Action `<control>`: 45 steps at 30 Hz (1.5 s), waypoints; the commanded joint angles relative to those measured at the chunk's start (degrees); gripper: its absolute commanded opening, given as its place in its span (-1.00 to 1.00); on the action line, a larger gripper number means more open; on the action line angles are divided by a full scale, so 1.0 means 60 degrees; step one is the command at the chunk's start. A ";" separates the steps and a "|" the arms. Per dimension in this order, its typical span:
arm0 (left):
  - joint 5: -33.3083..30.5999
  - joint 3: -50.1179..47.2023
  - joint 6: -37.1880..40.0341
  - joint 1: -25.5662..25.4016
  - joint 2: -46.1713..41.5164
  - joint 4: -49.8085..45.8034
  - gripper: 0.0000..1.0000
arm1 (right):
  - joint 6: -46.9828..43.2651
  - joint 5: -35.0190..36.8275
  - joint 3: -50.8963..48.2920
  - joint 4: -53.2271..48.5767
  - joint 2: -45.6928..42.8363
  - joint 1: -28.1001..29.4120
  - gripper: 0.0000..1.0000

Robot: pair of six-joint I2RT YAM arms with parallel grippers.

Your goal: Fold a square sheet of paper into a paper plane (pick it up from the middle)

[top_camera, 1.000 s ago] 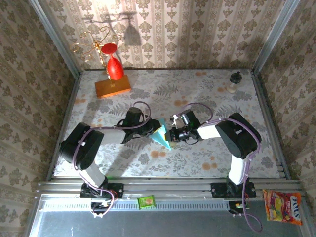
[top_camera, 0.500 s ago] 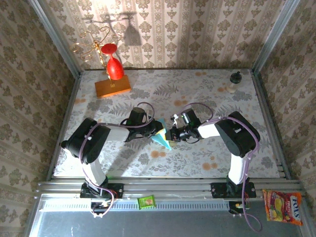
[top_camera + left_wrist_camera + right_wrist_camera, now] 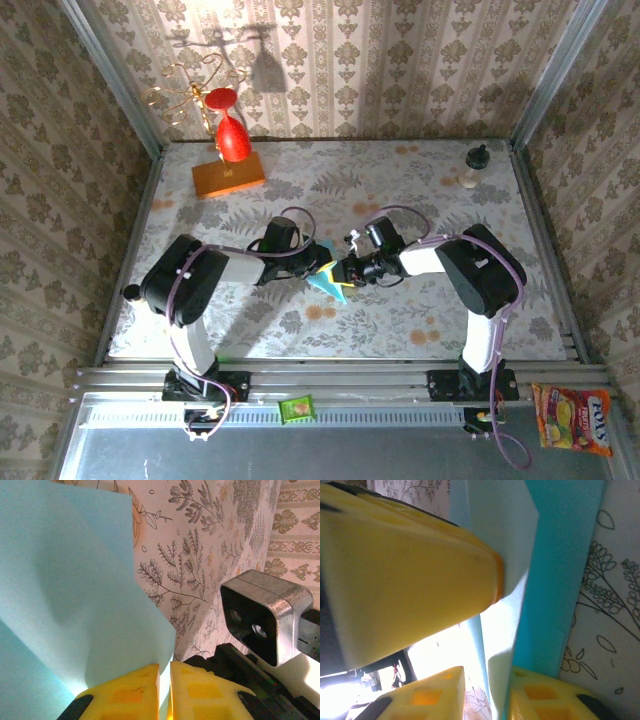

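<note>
From where I sit the fold is well under way but not finished. The paper (image 3: 326, 280) is not a flat square but a narrow, layered wedge that tapers toward about five o'clock in the overhead view. I cannot make out finished wings or a clean centre crease, so I judge that the last folds and the setting down are left to do. The paper is at the middle of the table (image 3: 420, 320), between the two tools, and I cannot tell whether it rests on the surface or is held just clear of it. The left arm reaches in low from about eight o'clock, its forearm stretched almost level across the table, and the left gripper (image 3: 320, 263) meets the paper on its ten o'clock side. In that arm's wrist camera the yellow pads (image 3: 125, 690) stand nearly together with a corner of the blue paper running down into the slit, so I read this tool as pinched closed on the paper. The right arm comes in from about three o'clock, elbow raised above its base and wrist turned toward the other tool. The right gripper (image 3: 346, 274) is at the paper's three o'clock edge. In its wrist view the paper passes between the pads (image 3: 540, 702), lying against one while a bright gap shows beside the other, so the jaws stand narrowly parted around the paper rather than clamping it.
</note>
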 commanded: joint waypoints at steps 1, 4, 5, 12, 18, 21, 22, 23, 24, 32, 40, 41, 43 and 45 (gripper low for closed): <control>0.0088 0.0262 0.0254 0.0037 0.0217 -0.0096 -0.72 | -0.0572 -0.0120 0.0012 -0.1567 -0.0522 -0.0105 -0.38; 0.0076 0.0288 0.0245 0.0041 0.0200 -0.0110 -0.72 | -0.0955 0.0158 -0.0089 -0.2189 -0.0882 -0.0105 -0.36; 0.0066 0.0299 0.0258 0.0037 0.0193 -0.0116 -0.72 | -0.1074 0.0261 -0.0126 -0.2375 -0.0948 -0.0105 -0.35; 0.0058 0.0281 0.0250 0.0037 0.0165 -0.0194 -0.73 | -0.1122 0.0403 -0.0356 -0.2446 -0.0946 -0.0105 -0.38; 0.0018 0.0327 0.0293 0.0037 0.0166 -0.0314 -0.72 | -0.1180 0.0565 -0.0350 -0.2534 -0.0783 -0.0105 -0.48; -0.0034 0.0314 0.0295 0.0051 0.0149 -0.0329 -0.72 | -0.1164 0.0631 -0.0349 -0.2561 -0.0705 -0.0100 -0.54; -0.0055 0.0300 0.0294 0.0052 0.0134 -0.0329 -0.72 | -0.1162 0.0683 -0.0340 -0.2594 -0.0681 -0.0104 -0.57; -0.0057 0.0298 0.0293 0.0066 0.0136 -0.0329 -0.72 | -0.1179 0.0731 -0.0332 -0.2647 -0.0658 -0.0105 -0.59; -0.0062 0.0299 0.0293 0.0067 0.0120 -0.0343 -0.73 | -0.1195 0.0771 -0.0314 -0.2699 -0.0608 -0.0105 -0.60; -0.0070 0.0313 0.0338 0.0096 0.0160 -0.0447 -0.73 | -0.1103 0.0912 -0.0245 -0.2782 -0.0342 -0.0105 -0.60; -0.0063 0.0398 0.0369 0.0096 0.0273 -0.0510 -0.74 | -0.1137 0.1073 -0.0114 -0.3041 -0.0229 -0.0105 -0.61; -0.0061 0.0441 0.0407 0.0096 0.0319 -0.0580 -0.74 | -0.1122 0.1079 -0.0106 -0.3043 -0.0206 -0.0105 -0.61; -0.0045 0.0502 0.0441 0.0083 0.0366 -0.0687 -0.74 | -0.1093 0.1095 -0.0120 -0.3019 -0.0206 -0.0091 -0.61; -0.0065 0.0515 0.0455 0.0081 0.0397 -0.0688 -0.74 | -0.1073 0.1099 -0.0106 -0.3019 -0.0203 -0.0090 -0.61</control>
